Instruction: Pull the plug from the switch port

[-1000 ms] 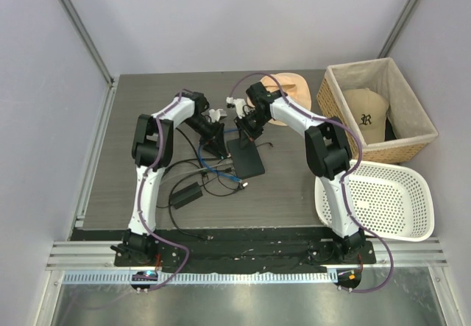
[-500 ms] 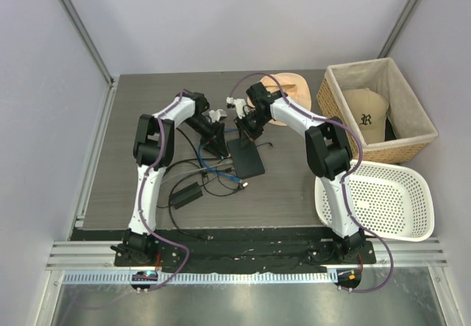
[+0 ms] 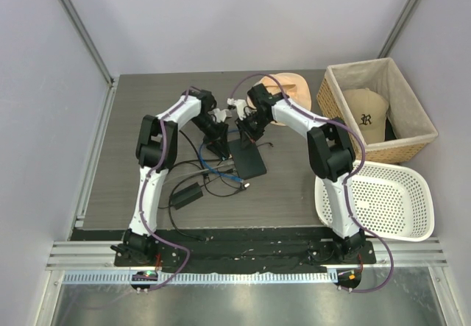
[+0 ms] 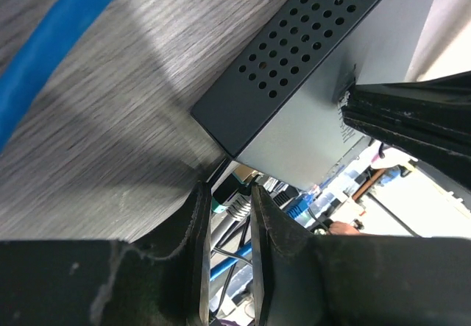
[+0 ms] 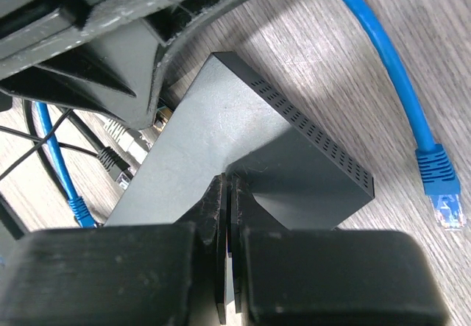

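Observation:
The flat black switch (image 3: 249, 160) lies mid-table; its perforated side shows in the left wrist view (image 4: 309, 39). My right gripper (image 3: 246, 133) is shut and empty, its tips (image 5: 227, 182) pressed on the switch's lid (image 5: 221, 120). My left gripper (image 3: 219, 148) is at the port edge, its jaws (image 4: 232, 197) closed narrowly on a black plug (image 4: 237, 207). A blue plug (image 4: 298, 208) sits at the same edge just right of my fingers, also seen in the right wrist view (image 5: 77, 208). The blue cable's (image 5: 383, 54) other plug (image 5: 441, 197) lies loose on the table.
A black adapter brick (image 3: 186, 193) and thin black leads (image 3: 195, 168) lie left of the switch. A tan hat (image 3: 293, 94) is behind it. A wicker basket (image 3: 408, 131) with a cap and a white perforated basket (image 3: 379, 201) stand at the right.
My left arm's wrist and forearm have shifted slightly right and back; its gripper stays at the switch's port edge. The right arm and the switch have also shifted slightly right.

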Controlling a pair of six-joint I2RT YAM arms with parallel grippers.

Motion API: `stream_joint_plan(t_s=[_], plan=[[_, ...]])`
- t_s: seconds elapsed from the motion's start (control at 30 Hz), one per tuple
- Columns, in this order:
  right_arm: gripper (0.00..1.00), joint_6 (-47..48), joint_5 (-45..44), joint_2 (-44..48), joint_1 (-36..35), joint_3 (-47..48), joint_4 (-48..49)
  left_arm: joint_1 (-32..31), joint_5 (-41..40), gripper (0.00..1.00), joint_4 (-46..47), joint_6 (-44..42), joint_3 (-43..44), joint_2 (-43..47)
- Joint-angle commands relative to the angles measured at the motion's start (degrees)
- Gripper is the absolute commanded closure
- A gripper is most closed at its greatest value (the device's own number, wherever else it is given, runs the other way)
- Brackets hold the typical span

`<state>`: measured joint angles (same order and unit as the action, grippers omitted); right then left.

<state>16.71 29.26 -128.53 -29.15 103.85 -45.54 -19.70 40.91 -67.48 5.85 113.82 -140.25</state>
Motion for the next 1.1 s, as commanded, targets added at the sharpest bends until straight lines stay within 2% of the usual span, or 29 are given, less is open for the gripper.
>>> stream_joint_plan(t_s=[0.0,0.17,0.33,0.4,0.6,0.87,0.93,1.07], plan=[[0.99,3.77,-9.47,-3.13,-1.0,-8.92,-4.83,-2.97,-13.48,1.0,5.78,-0.22,-1.58,-3.19],[0.99,5.08,-9.48,-1.55,-0.91,-11.65,-2.89,-2.97,-14.01,1.0,5.61,-0.66,-1.41,-3.28],[0.99,7.02,-9.22,9.4,-0.82,-21.31,6.75,-2.97,-14.19,1.0,4.56,-1.45,-1.14,-3.9],[0.99,7.89,-9.74,11.1,-1.09,-23.51,8.01,-2.88,-13.92,1.0,4.29,-1.54,-1.23,-4.16],[0.99,10.8,-14.57,7.95,-1.35,-23.61,4.58,-2.8,-13.75,1.0,2.97,-2.07,1.05,-4.86],[0.99,11.77,-17.48,6.19,-1.44,-24.57,4.49,-1.74,-19.2,1.0,-0.62,-5.4,2.37,-4.94],[0.99,12.12,-17.21,6.89,-1.53,-25.8,6.15,-1.65,-17.71,1.0,-3.6,-5.23,6.48,-6.79],[0.99,11.07,-17.3,6.63,-1.53,-25.98,7.4,-1.57,-16.03,1.0,-2.3,-4.97,12.64,-8.9]])
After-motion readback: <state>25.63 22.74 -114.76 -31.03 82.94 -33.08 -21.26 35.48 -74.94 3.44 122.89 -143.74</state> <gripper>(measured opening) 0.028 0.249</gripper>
